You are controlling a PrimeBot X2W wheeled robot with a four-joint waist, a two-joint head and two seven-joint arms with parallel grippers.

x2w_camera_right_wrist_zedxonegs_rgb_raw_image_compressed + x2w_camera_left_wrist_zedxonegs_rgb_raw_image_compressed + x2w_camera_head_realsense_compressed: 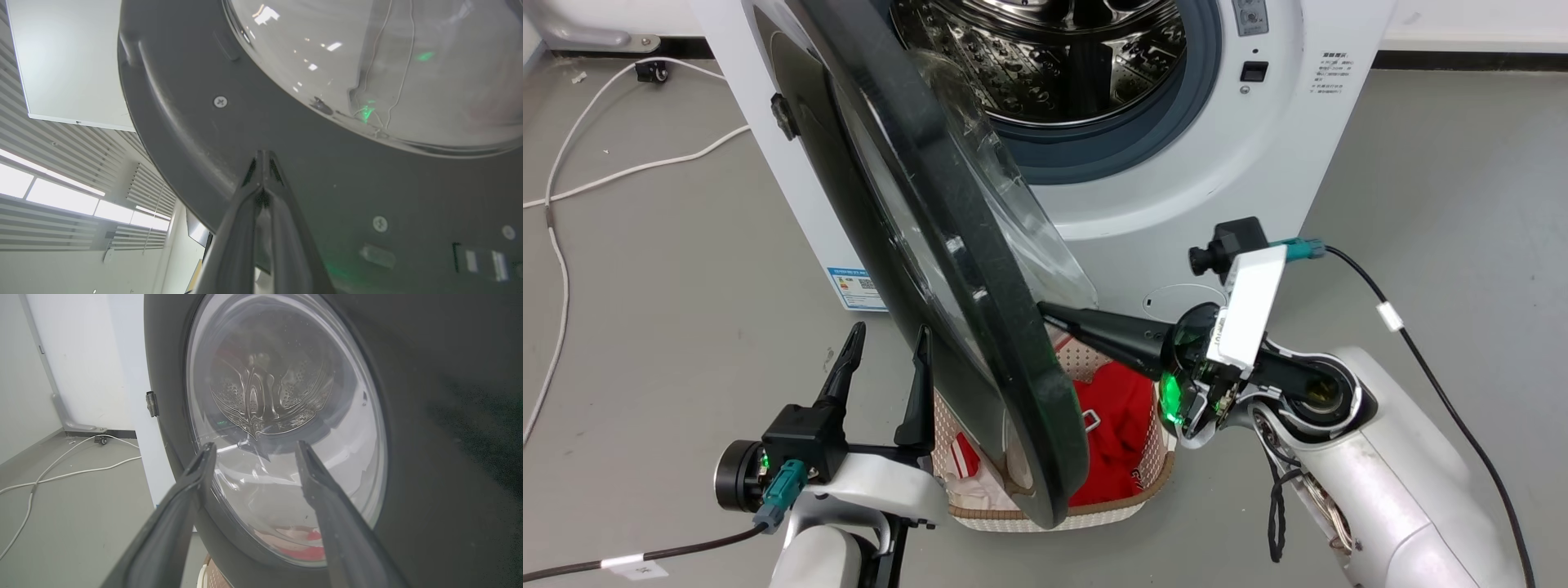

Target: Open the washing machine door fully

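Observation:
The white washing machine (1258,163) stands ahead with its steel drum (1054,57) exposed. Its black washing machine door (947,245) is swung out roughly halfway, edge-on to me. My right gripper (1047,309) is shut, holding nothing, its tips pressed against the door's inner face just below the glass bowl. In the right wrist view the closed right gripper (261,155) touches the dark inner rim (327,175). My left gripper (888,339) is open on the door's outer side, close to it. Its left gripper tips (255,447) point at the door's glass window (286,396).
A woven laundry basket (1127,500) with red clothes (1115,408) sits on the floor under the door's lower edge. White cables (560,245) trail over the grey floor at the left. A black cable (1437,384) runs from my right wrist.

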